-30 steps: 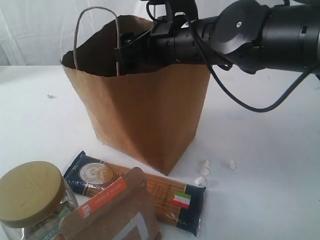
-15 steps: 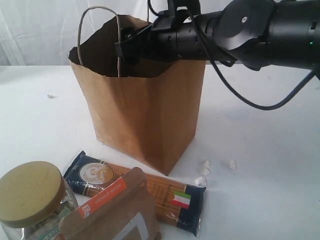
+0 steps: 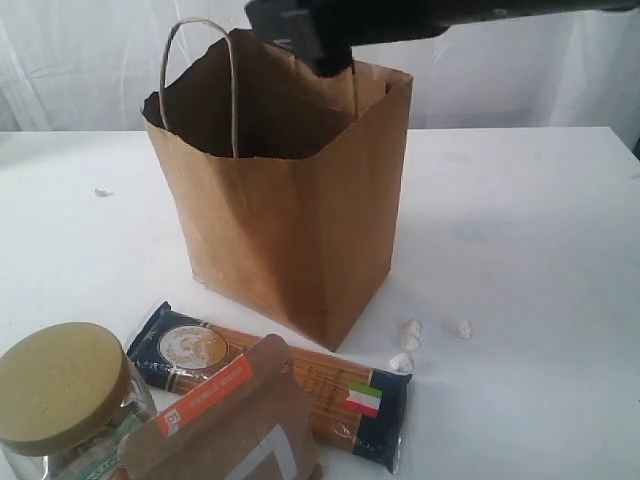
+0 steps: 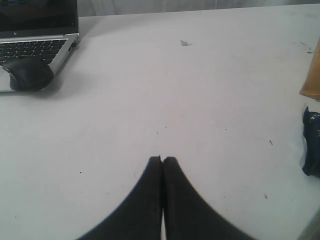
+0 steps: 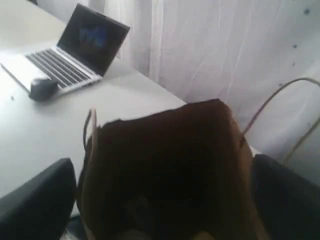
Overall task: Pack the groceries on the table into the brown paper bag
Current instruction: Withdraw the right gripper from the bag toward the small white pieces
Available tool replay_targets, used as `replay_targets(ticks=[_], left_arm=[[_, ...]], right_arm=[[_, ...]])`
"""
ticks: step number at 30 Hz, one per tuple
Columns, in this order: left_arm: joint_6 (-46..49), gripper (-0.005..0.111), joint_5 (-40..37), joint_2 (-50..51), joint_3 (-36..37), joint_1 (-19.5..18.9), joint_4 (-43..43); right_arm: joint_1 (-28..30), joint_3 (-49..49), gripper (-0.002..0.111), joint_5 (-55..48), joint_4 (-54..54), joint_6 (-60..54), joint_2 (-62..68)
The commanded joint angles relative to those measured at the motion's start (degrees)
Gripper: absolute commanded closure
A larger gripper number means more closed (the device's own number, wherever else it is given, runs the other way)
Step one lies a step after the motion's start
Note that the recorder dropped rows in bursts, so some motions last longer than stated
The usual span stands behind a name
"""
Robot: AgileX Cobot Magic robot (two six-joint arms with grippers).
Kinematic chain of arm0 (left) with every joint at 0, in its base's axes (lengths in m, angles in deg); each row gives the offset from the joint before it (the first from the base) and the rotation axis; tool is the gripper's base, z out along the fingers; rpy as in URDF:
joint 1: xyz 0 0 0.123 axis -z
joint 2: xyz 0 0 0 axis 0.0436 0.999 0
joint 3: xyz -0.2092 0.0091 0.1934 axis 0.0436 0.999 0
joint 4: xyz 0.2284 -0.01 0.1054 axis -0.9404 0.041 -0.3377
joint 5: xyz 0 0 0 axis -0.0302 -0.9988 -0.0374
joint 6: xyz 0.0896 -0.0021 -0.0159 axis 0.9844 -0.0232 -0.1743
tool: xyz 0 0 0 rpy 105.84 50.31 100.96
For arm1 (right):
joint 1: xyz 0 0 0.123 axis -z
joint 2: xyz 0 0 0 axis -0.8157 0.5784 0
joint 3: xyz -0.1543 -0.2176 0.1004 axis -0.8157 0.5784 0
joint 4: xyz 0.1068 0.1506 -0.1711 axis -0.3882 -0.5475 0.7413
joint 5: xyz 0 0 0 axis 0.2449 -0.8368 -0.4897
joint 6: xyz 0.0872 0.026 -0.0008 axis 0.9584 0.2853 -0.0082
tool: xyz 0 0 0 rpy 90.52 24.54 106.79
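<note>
The brown paper bag (image 3: 290,230) stands upright and open in the middle of the table (image 3: 520,260). My right gripper (image 3: 305,40) is high up, with the bag's mouth ahead of it; in its wrist view its fingers (image 5: 37,200) stand wide open on either side of the dark bag mouth (image 5: 165,165), holding nothing. In front of the bag lie the gold-lidded glass jar (image 3: 65,390), the orange-labelled brown pouch (image 3: 230,425) and the spaghetti pack (image 3: 320,395). My left gripper (image 4: 162,160) is shut and empty over bare table, with the spaghetti pack's blue end (image 4: 312,145) off to one side.
Small white crumbs (image 3: 410,335) lie beside the bag's front corner. A laptop (image 4: 37,25) with a dark mouse (image 4: 27,72) on it sits further along the table. A white curtain hangs behind the table.
My right arm has risen from the bag's mouth to the top of the exterior view. The bag has shifted slightly and stands straighter. The left gripper has not moved.
</note>
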Motion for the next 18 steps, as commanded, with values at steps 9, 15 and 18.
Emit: replay_targets(ticks=[9,15,18], left_arm=[[-0.07,0.107,0.28,-0.25,0.21,-0.05,0.42],[-0.07,0.107,0.28,-0.25,0.21,-0.05,0.42],[-0.07,0.107,0.28,-0.25,0.21,-0.05,0.42]], right_arm=[[5.3,13.69,0.095,-41.08,72.25,58.53,-1.64],[5.3,26.02,0.108,-32.76,59.38,52.49,-1.64],[5.3,30.2,0.108,-27.6,57.31,52.49,-1.64]])
